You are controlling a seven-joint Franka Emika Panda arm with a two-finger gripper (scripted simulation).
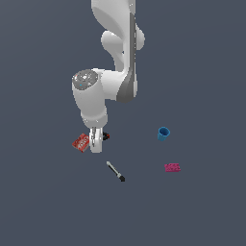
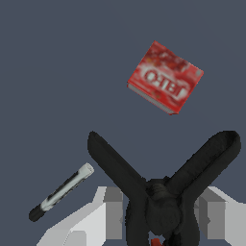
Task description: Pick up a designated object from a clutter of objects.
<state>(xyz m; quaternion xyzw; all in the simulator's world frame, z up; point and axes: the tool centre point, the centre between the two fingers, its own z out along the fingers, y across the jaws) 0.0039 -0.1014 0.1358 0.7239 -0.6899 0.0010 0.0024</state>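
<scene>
We are lowering the gripper (image 2: 161,216), fingers spread, around the clamp (image 2: 163,187); next we should be squeezing its pivot, then lifting.

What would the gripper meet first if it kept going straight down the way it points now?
Most likely the black spring clamp: in the wrist view its pivot sits between the fingers of the gripper. Whether they already touch it is unclear.

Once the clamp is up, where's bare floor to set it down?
Bare: the stretch between marker and blue cup / pink block, and everything below the marker in the exterior view. Crowded: the hand straddles the clamp beside the red box.
</scene>
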